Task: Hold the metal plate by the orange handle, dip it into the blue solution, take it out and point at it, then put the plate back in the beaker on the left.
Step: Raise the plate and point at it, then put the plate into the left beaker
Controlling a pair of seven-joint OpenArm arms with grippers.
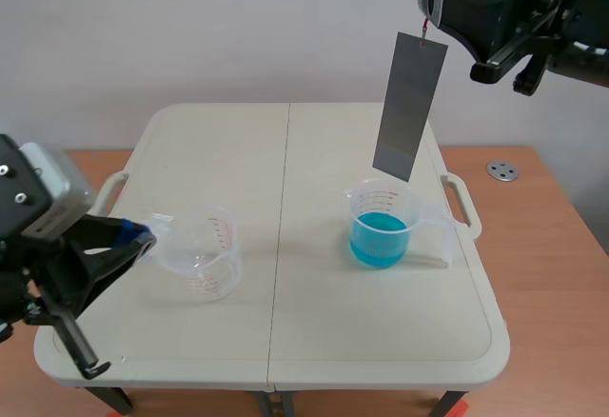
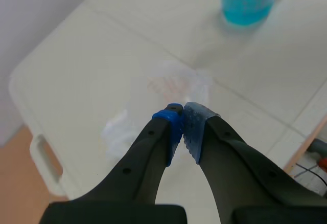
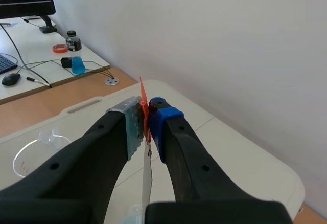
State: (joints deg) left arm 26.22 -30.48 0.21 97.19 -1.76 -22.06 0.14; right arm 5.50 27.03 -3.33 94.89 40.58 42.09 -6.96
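Plain white wall at the back, and a cream plastic folding table (image 1: 285, 341) with a centre seam and moulded carry handles, sitting on a wooden desk.

One metal plate (image 1: 409, 108): a long, thin, flat rectangle in dull matte grey. It hangs in the air, leaning a bit, with its lower edge just over the rim of the beaker on the right and out of the liquid. At the top it has a small orange handle (image 3: 143, 101), a thin tab. The right gripper (image 3: 147, 116) is raised high and pinches that tab between its dotted pads, one pale grey-green and one blue.

Two beakers, both clear plastic measuring jugs with a spout, a handle and red graduation marks. The right beaker (image 1: 383, 227) holds the blue solution (image 1: 379, 243), roughly the bottom half full. The left beaker (image 1: 205, 250) has nothing in it.

Two black arms. The left gripper (image 2: 183, 127) sits low with its pads pressed together on nothing. Its tip is right beside the left beaker's rim, and I can't tell whether it's actually touching.

One small round metal disc (image 1: 501, 170) lies on the desk beside the table.
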